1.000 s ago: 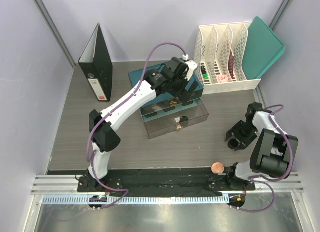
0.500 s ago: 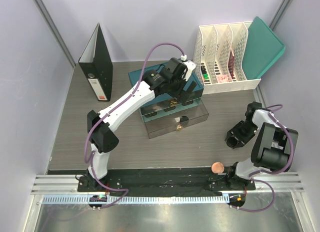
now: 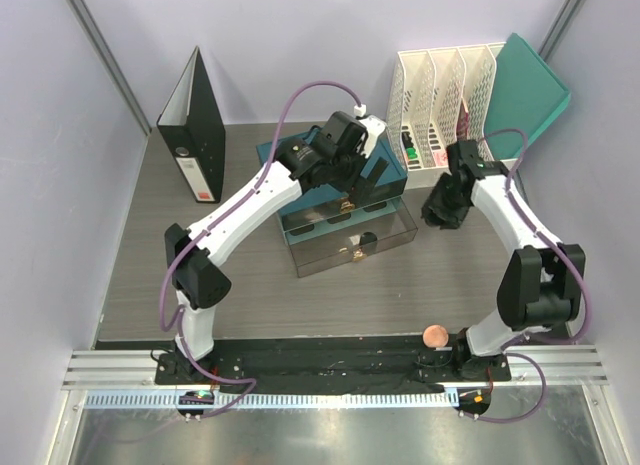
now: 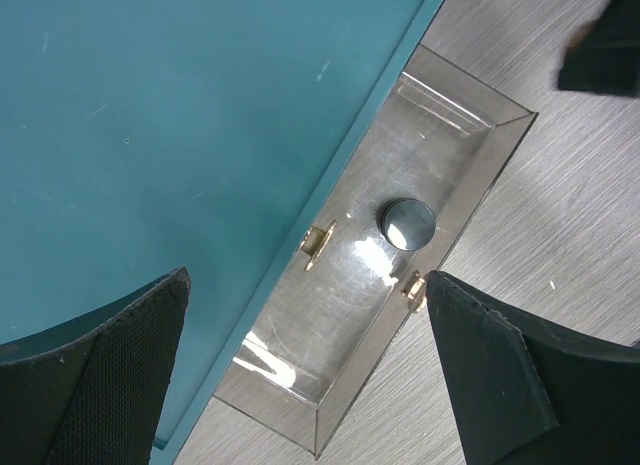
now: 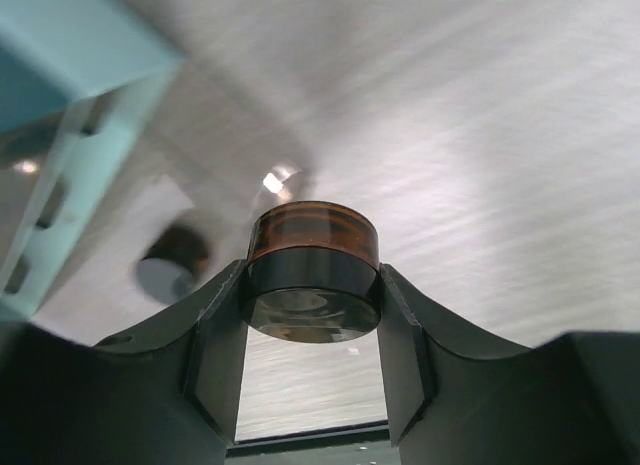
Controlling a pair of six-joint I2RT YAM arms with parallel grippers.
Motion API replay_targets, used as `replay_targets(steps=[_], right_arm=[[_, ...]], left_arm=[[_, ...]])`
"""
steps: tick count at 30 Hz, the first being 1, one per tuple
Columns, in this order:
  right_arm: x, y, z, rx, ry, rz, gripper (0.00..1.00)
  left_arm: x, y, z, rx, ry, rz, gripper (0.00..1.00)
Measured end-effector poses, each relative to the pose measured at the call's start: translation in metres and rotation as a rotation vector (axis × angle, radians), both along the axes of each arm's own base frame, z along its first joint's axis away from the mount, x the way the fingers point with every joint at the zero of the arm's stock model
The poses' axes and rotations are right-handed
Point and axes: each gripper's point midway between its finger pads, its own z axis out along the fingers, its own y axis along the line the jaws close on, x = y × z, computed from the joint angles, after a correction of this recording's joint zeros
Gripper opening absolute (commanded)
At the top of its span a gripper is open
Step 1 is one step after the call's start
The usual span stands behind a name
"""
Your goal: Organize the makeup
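Observation:
My right gripper [image 5: 313, 285] is shut on a round jar [image 5: 313, 270] with a dark lid and an amber body, held off the table. In the top view that gripper [image 3: 440, 207] hangs just right of the clear drawer [image 3: 350, 240], which is pulled out of the teal drawer box [image 3: 300, 155]. Another black round jar [image 4: 407, 224] lies in the drawer, blurred in the right wrist view [image 5: 170, 265]. My left gripper [image 4: 305, 280] is open above the box and drawer, holding nothing. A peach disc [image 3: 434, 335] lies at the near edge by the right arm's base.
A white file rack [image 3: 445, 105] with green and red markers [image 3: 410, 150] stands at the back right, with a teal folder [image 3: 525, 90] leaning beside it. A black binder [image 3: 195, 125] stands upright at the back left.
My right arm has swung from the near right of the table up and left to beside the drawer, carrying the jar. The left arm has shifted slightly over the box.

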Motion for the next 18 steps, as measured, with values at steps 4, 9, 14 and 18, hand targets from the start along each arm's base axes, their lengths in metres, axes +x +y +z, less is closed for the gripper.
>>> replay_targets(steps=[4,9,14,18], right_arm=[[0.021,0.041,0.002,0.000,-0.006,0.082,0.01],[0.039,0.089,-0.014,-0.004,0.036,0.170,0.01],[0.044,0.116,-0.017,0.000,0.052,0.206,0.11],[0.045,0.125,-0.017,0.010,0.054,0.216,0.36]], left_arm=[[0.001,0.002,-0.003,0.007,0.006,0.004,1.00],[0.000,0.004,-0.011,0.019,0.021,0.008,1.00],[-0.002,0.008,-0.014,0.028,0.028,0.013,1.00],[0.000,0.011,-0.011,0.028,0.021,0.022,1.00]])
